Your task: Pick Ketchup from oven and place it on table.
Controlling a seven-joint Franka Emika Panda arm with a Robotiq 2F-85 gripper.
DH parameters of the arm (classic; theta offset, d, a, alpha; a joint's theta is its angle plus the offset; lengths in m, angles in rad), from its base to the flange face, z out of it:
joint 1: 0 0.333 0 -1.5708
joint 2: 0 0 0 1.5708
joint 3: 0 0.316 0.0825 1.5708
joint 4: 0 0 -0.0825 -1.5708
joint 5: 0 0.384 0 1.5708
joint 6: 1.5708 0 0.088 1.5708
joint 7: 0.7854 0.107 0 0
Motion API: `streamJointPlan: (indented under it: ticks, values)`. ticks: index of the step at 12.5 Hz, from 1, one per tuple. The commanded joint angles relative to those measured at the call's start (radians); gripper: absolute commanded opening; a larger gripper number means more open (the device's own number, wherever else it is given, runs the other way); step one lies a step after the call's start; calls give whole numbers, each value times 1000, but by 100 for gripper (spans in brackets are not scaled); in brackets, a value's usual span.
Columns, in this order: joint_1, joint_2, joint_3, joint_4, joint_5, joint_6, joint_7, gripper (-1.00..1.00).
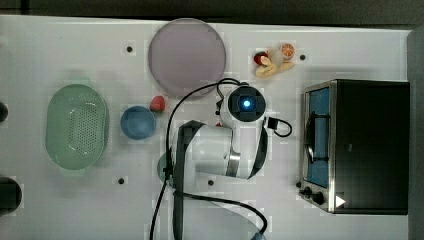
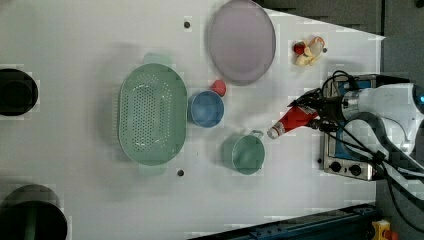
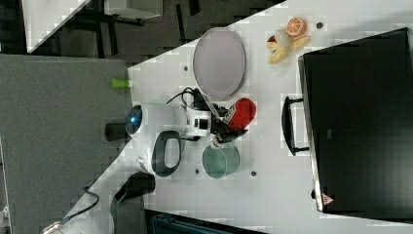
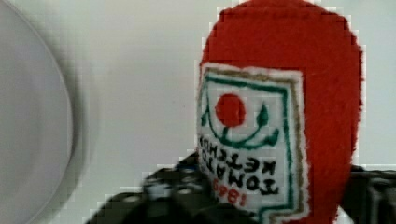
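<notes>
Lowering the Ketchup [image 2: 295,119] from here carries risk: the gripper [image 2: 314,111] is clamped on the bottle, held tilted above the table [image 2: 75,190], cap just beside the green cup [image 2: 247,154]. You may strike its rim, or topple the bottle on release.

One oven [image 1: 370,145]; one ketchup bottle [image 2: 295,120]; one purple plate [image 1: 187,56]; one green colander [image 1: 77,126]; one blue bowl [image 1: 137,122]; one green cup [image 2: 247,153]; one small red toy [image 1: 158,103]; one toy fruit cluster [image 1: 274,60].

My arm [image 1: 220,150] is glossy white with dark grey joint bands, a blue-lit round cap and black cables.
</notes>
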Motion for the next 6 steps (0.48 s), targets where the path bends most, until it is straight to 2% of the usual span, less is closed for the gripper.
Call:
streamJointPlan:
  ticks: [1, 6]
  values:
    - [7, 2, 24, -17, 1, 37, 21, 100]
    - [12, -160, 25, 48, 1, -29, 30, 100]
